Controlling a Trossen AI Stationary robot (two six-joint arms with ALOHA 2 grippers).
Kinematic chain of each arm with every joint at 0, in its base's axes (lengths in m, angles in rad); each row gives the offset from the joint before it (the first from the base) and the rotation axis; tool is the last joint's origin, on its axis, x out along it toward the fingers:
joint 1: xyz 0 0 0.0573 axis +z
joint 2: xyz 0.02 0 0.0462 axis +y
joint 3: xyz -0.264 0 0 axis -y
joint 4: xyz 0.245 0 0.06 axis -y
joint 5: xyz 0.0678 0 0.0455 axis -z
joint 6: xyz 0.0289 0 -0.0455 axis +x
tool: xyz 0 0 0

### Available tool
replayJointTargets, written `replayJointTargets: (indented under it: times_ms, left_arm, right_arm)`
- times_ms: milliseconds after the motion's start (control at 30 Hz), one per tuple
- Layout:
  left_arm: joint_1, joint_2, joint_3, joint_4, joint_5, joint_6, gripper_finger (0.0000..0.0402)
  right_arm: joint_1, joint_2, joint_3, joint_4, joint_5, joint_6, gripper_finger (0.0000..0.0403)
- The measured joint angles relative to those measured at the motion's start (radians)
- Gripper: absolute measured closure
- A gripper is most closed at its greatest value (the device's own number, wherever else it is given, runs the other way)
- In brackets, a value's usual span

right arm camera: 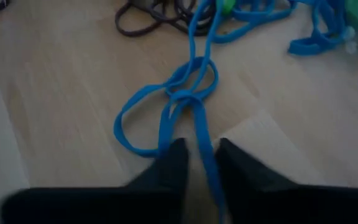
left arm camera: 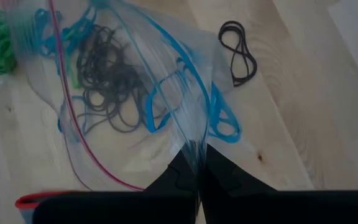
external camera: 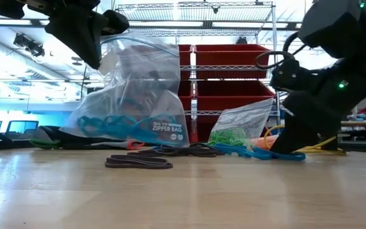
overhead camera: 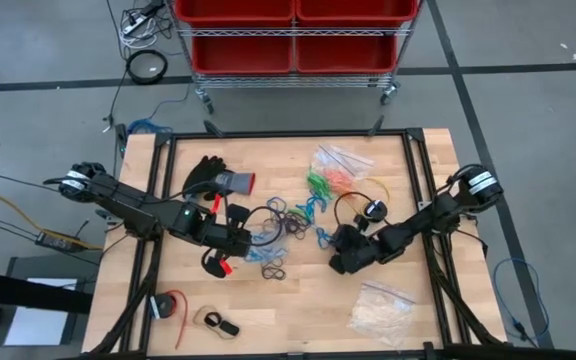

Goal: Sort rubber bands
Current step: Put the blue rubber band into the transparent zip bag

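A grey floor fills the upper part of the high view, crossed by dark lines. At the top centre stands a wire shelf cart on small wheels, carrying red bins. Loose cables and a round black object lie on the floor at the upper left. The pale wooden surface sits inside a black frame. In the low view, bright ceiling lights glare at the upper left, and blue-lit screens show at the left edge.
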Motion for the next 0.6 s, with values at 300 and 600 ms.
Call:
replayJointTargets:
  times_ms: [300, 600]
  left_arm:
    - [0.000, 0.000, 0.000, 0.001, 0.007, 0.000, 0.0389]
    - [0.000, 0.000, 0.000, 0.002, 0.009, 0.000, 0.0389]
  right_arm:
    - [-0.026, -0.179, 0.073, -0.234, -0.069, -0.084, 0.0402]
    - [-0.023, -0.268, 0.338, -0.313, 0.054, -0.350, 0.0403]
